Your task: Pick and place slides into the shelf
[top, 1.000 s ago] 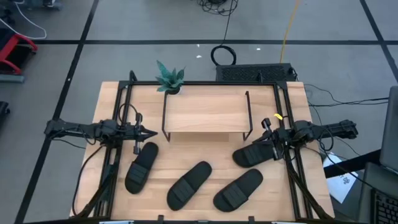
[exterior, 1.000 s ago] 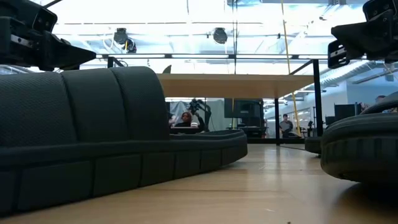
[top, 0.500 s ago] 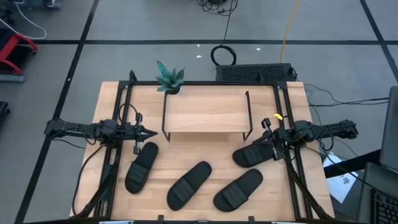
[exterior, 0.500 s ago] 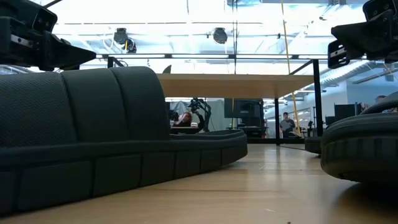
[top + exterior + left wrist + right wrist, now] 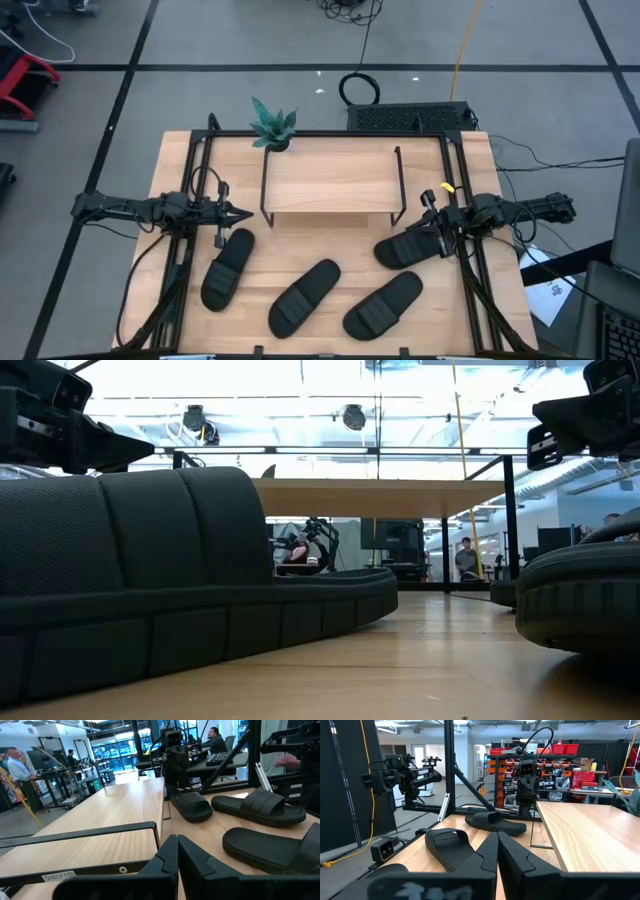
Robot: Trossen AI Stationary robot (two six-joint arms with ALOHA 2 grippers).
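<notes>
Presently on the tabletop (image 5: pixel 330 240): four black slides, none yet on the shelf.

- Slide one (image 5: pixel 227 268), nearest the left arm, lying toe away from the shelf, at a slant just below the left gripper.
- Slide two (image 5: pixel 305 297), middle of the row, angled toward the shelf.
- Slide three (image 5: pixel 383 304), beside slide two, same slant.
- Slide four (image 5: pixel 408 248), just below the shelf's right corner, directly under or against the right gripper; contact cannot be told from above.

All four lie sole down, strap up, in a loose row along the near half of the board, apparently laid out within reach of both arms.

- Shelf (image 5: pixel 331 183): light wood top, thin black frame, standing at the far middle, its top bare. The open front faces the slides, so a sandal could be carried straight in.
- Left gripper (image 5: pixel 240 214): fingers pressed together, holding nothing, hovering beside the shelf's left leg.
- Right gripper (image 5: pixel 428 222): fingers likewise pressed together, nothing held, by the shelf's right leg.
- Small potted plant (image 5: pixel 272 126) at the far edge, behind the shelf.

Judgement: task not begun.
</notes>
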